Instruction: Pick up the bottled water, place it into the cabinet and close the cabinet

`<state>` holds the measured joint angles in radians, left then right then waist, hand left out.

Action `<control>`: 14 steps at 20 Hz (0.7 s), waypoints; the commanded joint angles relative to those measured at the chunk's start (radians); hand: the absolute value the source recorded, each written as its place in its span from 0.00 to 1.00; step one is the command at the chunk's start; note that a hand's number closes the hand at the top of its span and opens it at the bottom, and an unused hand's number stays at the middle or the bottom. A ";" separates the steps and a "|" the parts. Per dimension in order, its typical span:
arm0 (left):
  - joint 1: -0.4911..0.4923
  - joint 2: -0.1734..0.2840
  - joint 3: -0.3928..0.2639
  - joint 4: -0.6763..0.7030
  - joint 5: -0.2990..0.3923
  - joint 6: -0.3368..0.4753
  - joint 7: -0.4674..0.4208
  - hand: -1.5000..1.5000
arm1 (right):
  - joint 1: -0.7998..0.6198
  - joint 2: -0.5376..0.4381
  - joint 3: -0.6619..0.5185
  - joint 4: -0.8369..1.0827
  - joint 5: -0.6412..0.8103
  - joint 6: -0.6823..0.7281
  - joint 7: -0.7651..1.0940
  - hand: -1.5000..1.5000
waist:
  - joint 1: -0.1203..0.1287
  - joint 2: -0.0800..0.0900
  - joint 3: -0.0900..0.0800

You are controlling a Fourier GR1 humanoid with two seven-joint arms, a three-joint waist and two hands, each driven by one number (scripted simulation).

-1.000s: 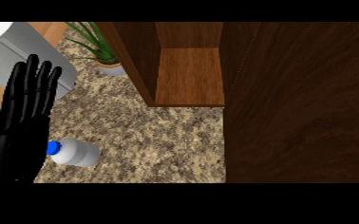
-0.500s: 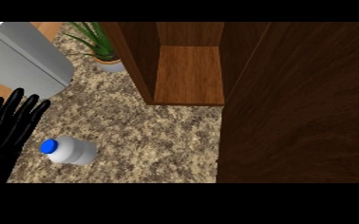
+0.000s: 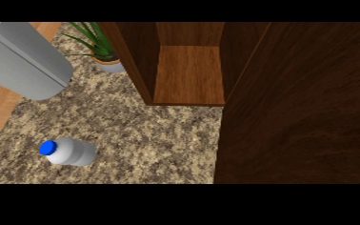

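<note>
Speckled granite covers the table, and at about eight o'clock on it we see the bottled water standing upright, blue cap on top, untouched. At twelve o'clock the cabinet stands open, its door swung out toward three o'clock so the shelf is free to take the bottle. Neither hand shows, only a grey object at ten o'clock beside a potted plant, so we cannot tell their state.

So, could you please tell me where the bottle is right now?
In the head view, the bottle stands on the counter at lower left, apart from the cabinet.
</note>
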<state>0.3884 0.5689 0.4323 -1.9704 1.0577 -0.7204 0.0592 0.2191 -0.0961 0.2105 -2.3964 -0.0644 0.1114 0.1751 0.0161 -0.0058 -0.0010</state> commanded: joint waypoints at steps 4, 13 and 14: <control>0.062 0.081 0.101 0.072 0.167 -0.093 0.098 0.00 | 0.023 0.029 0.096 -0.089 0.079 -0.034 0.076 0.00 | -0.013 0.004 0.001; -0.012 -0.049 0.119 0.118 -0.057 -0.200 0.128 0.00 | 0.067 0.026 0.163 -0.111 0.109 -0.056 0.058 0.00 | -0.019 0.004 0.001; -0.030 -0.065 0.108 0.105 -0.093 -0.181 0.139 0.00 | -0.018 0.036 0.163 -0.126 0.120 -0.081 0.165 0.00 | -0.016 0.005 0.001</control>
<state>0.3999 0.5644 0.5539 -1.8687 1.0700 -0.8762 0.1823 0.2302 -0.0558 0.3776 -2.4740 0.0267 0.0437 0.2760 0.0006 -0.0019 -0.0002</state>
